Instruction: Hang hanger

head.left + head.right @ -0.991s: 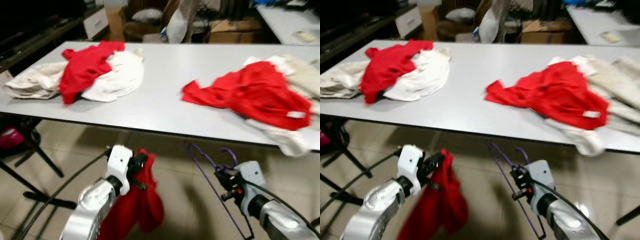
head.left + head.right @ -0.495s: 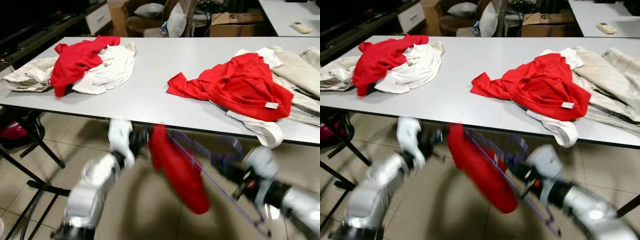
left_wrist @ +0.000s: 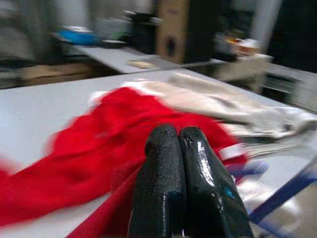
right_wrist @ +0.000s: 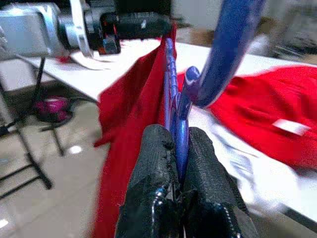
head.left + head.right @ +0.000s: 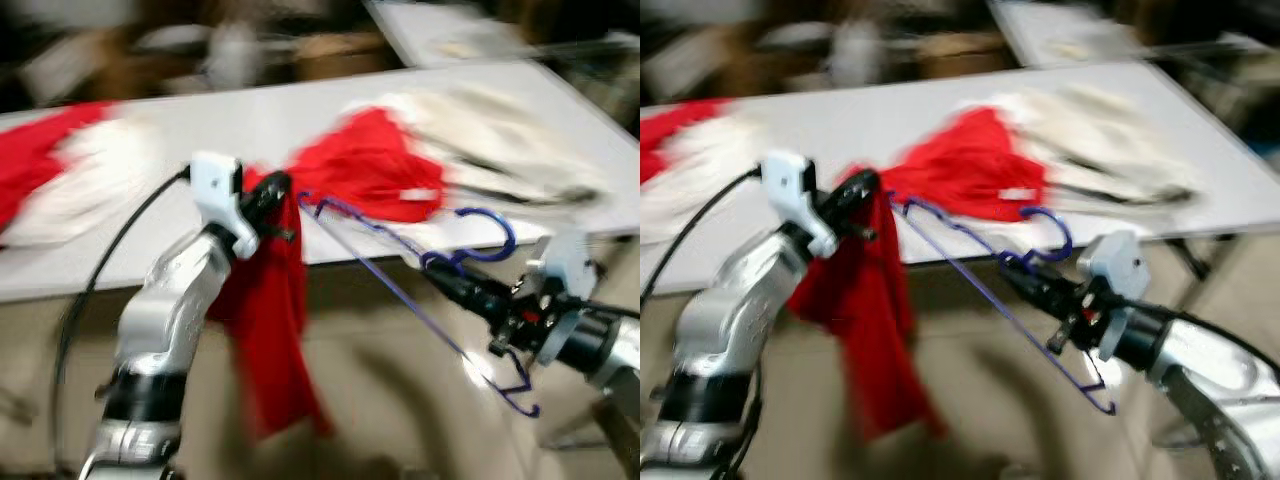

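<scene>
Blurring table (image 5: 300,110) clothes; hands grip hanger (image 5: 400,290), garment (image 5: 270,320).

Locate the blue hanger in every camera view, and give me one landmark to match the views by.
Left eye view: the blue hanger slants from the left gripper down to the right gripper.
Right eye view: same slant, centre of the picture.
Left wrist view: a blue bar at the lower right corner.
Right wrist view: its neck stands clamped between the black fingers.
Shared landmark: the hanging red garment.
</scene>
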